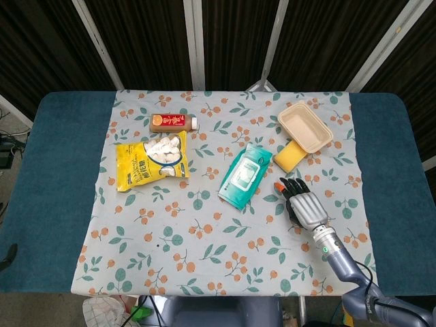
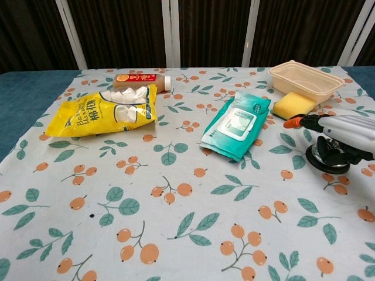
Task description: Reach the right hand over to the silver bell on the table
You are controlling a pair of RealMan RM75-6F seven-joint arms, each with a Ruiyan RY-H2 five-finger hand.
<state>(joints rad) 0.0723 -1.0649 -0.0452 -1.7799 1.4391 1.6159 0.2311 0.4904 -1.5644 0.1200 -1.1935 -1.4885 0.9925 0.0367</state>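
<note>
The silver bell (image 2: 321, 154) stands on its black base at the right of the floral cloth. My right hand (image 2: 344, 130) lies palm down directly over it, and its dark fingers (image 2: 340, 157) curve down around the dome. Whether they touch the bell I cannot tell. In the head view the right hand (image 1: 304, 203) covers the bell completely, fingers apart and pointing toward the far left. It holds nothing. A bit of my left hand shows at the left edge of the head view.
A yellow sponge (image 1: 289, 155) and a beige tray (image 1: 304, 127) lie just beyond the hand. A teal wipes pack (image 1: 245, 174) is to its left. Farther left lie a yellow snack bag (image 1: 151, 160) and a small bottle (image 1: 174, 122).
</note>
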